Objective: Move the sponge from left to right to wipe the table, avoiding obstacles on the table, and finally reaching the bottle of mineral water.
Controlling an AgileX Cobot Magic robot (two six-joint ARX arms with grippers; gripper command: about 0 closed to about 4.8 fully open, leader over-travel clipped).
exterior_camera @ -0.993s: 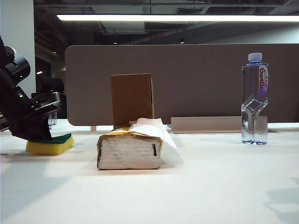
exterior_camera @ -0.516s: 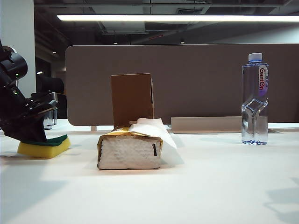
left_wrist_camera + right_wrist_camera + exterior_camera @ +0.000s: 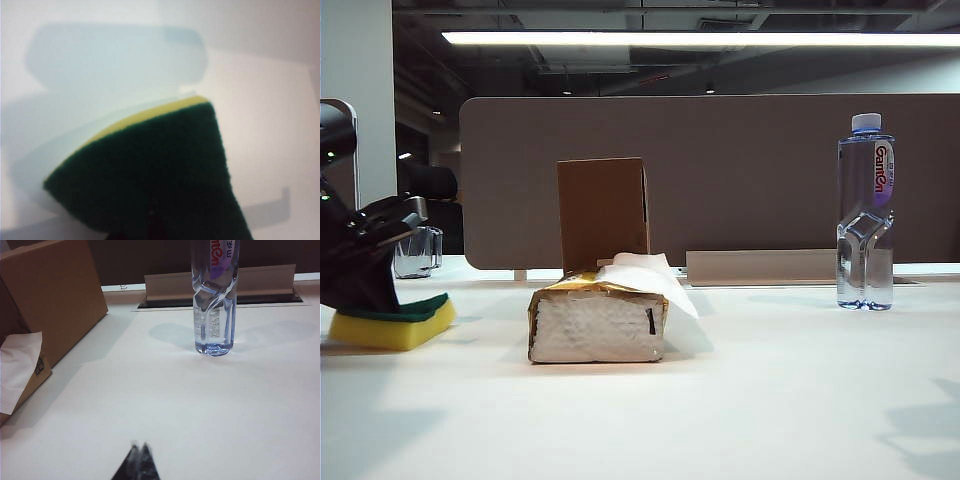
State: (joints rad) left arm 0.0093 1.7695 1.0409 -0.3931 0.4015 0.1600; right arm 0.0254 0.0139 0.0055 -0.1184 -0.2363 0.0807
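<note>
At the far left of the exterior view, the left gripper (image 3: 365,290) is clenched on the sponge (image 3: 392,323), a soft yellow foam block with a coarse dark green scouring top, resting on the smooth white table (image 3: 770,400). Left of centre lies a crinkled gold-wrapped tissue pack (image 3: 597,322) with one limp white sheet poking out; directly behind it stands a matte brown cardboard box (image 3: 603,213). The clear, pinch-waisted bottle of mineral water (image 3: 865,212) stands at right. In its wrist view, the right gripper (image 3: 138,452) shows its fingertips pressed together, holding nothing.
</note>
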